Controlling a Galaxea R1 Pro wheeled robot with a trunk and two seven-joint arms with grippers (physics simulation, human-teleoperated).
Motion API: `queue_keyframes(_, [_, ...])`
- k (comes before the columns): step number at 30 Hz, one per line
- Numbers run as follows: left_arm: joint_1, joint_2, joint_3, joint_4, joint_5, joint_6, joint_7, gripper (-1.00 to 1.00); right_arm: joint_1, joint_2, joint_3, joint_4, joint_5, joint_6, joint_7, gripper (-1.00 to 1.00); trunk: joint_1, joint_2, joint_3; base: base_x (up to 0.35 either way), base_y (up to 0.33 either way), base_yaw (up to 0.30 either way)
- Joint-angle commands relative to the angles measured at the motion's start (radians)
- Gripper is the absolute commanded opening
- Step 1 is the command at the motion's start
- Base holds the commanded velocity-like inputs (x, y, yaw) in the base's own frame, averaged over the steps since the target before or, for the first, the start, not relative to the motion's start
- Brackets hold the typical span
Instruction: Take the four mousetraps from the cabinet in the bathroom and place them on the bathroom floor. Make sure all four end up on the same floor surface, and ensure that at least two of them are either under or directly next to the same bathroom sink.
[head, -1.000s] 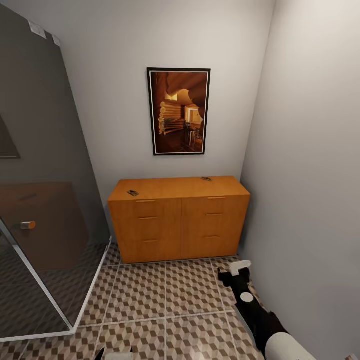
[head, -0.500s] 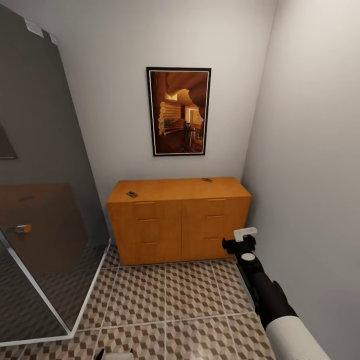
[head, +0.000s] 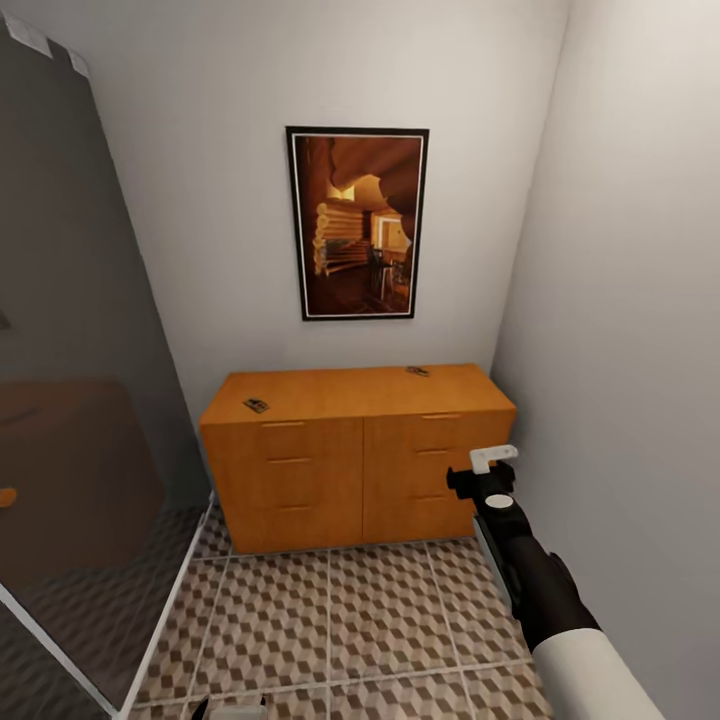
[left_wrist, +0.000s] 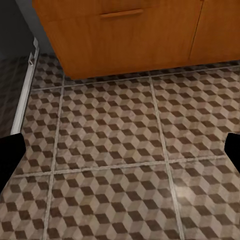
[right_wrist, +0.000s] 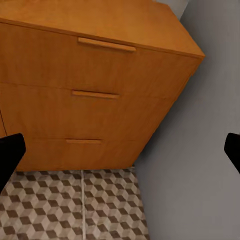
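The orange-brown cabinet (head: 300, 470) stands against the back wall with all its drawers closed. Two mousetraps lie on its top, one near the left front edge (head: 256, 405) and one at the back right (head: 417, 371). My right gripper (head: 484, 468) hangs open and empty in front of the right drawer column (right_wrist: 95, 95), a short way off it. The left gripper (left_wrist: 120, 150) is low over the bathroom floor (left_wrist: 115, 150), open and empty, with the cabinet's bottom drawer (left_wrist: 125, 30) ahead of it. The bathroom sink is out of view.
A dark glass shower screen (head: 80, 450) with a white floor rail runs along the left. The grey side wall (head: 630, 350) is close beside my right arm. A framed picture (head: 357, 222) hangs above the cabinet. Patterned tiles (head: 330, 620) stretch between me and the cabinet.
My right arm has risen from near the floor to the height of the cabinet's middle drawer. The head view has moved closer to the cabinet and shifted slightly.
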Motion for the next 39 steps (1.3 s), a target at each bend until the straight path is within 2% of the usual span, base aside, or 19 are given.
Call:
queue_keyframes(1, [-0.002,-0.001,-0.009,0.004,0.006,-0.006,0.003,1.00,-0.001,0.000,0.002,0.000,0.006,0.007,-0.002,1.00,0.001,-0.002,-0.002,0.332,0.000,0.000])
queue_keyframes(11, [-0.002,-0.001,-0.009,0.004,0.006,-0.006,0.003,1.00,-0.001,0.001,0.005,0.007,0.005,0.008,0.045,1.00,0.001,-0.002,-0.002,0.329,0.074,0.000])
queue_keyframes(21, [-0.002,-0.001,-0.009,0.004,0.006,-0.005,0.003,1.00,-0.001,0.000,0.004,0.011,0.005,0.006,0.053,1.00,0.001,-0.002,-0.002,0.330,0.043,0.000])
queue_keyframes(34, [-0.002,-0.001,-0.009,0.004,0.006,-0.005,0.003,1.00,-0.001,-0.004,0.001,0.011,0.008,0.005,0.054,1.00,0.001,-0.002,-0.002,0.333,-0.130,0.000])
queue_keyframes(39, [-0.002,-0.001,-0.009,0.004,0.006,-0.005,0.003,1.00,-0.001,-0.024,0.001,0.011,0.007,0.005,0.054,1.00,0.001,-0.002,-0.002,0.333,-0.147,0.000])
